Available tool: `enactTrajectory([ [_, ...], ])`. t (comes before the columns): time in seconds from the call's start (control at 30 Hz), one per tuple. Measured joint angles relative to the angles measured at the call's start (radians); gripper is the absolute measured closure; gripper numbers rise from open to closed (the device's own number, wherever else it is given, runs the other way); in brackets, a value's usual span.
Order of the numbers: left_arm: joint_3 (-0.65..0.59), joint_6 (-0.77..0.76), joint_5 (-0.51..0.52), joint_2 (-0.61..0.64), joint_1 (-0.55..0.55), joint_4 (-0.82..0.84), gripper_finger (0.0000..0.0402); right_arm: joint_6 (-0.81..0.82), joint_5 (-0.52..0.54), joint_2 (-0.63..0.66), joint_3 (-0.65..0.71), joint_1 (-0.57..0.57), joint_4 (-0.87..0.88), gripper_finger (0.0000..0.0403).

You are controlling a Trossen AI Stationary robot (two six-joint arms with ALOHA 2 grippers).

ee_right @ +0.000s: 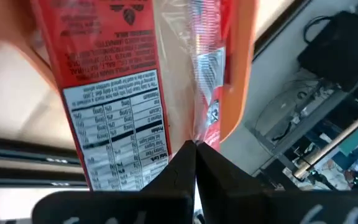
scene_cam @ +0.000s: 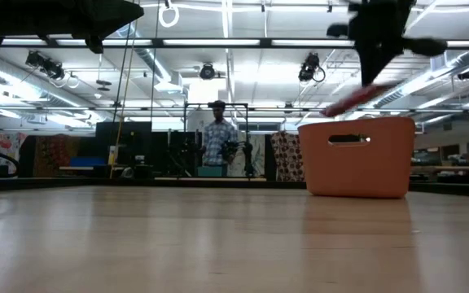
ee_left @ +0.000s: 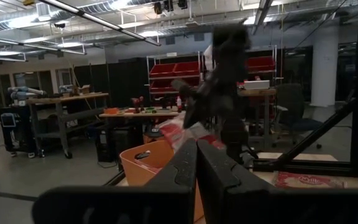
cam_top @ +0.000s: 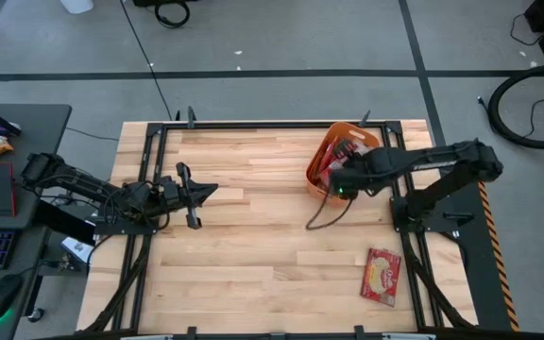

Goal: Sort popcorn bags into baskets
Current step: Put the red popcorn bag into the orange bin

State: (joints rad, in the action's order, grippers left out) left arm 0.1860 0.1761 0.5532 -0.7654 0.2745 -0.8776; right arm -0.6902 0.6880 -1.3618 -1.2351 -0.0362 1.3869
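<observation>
The right hand (cam_top: 340, 181) is pinching a popcorn bag (ee_right: 114, 93) by its edge above the orange basket (cam_top: 321, 162), while the left hand (cam_top: 201, 192), pressed together, is hovering well apart from the basket over the counter (cam_top: 253, 255).

Workshop: workbenches (ee_left: 67, 99), red parts bins (ee_left: 179, 68), exposed ceiling ducts (scene_cam: 149, 61).

Bag (ee_right: 114, 118) over basket (cam_top: 333, 151) — perhaps touching.

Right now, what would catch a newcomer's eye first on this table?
The right gripper holds a red popcorn bag over the orange basket at the table's far right. One more popcorn bag lies flat near the front right corner. The left gripper waits shut, mid-left.
</observation>
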Motion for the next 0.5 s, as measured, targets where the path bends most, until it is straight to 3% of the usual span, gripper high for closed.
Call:
enactTrajectory([
  [0.27,0.0,0.001,0.0,0.0,0.0,0.0,0.039,-0.349,-0.086,-0.002,0.204,0.289,-0.351,0.0351],
  [0.4,0.0,0.001,0.0,0.0,0.0,0.001,0.039,-0.352,-0.03,-0.03,0.221,0.384,-0.441,0.0298],
  [0.5,0.0,0.001,0.0,0.0,0.0,0.001,0.039,-0.264,0.031,-0.037,0.185,0.383,-0.436,0.026],
])
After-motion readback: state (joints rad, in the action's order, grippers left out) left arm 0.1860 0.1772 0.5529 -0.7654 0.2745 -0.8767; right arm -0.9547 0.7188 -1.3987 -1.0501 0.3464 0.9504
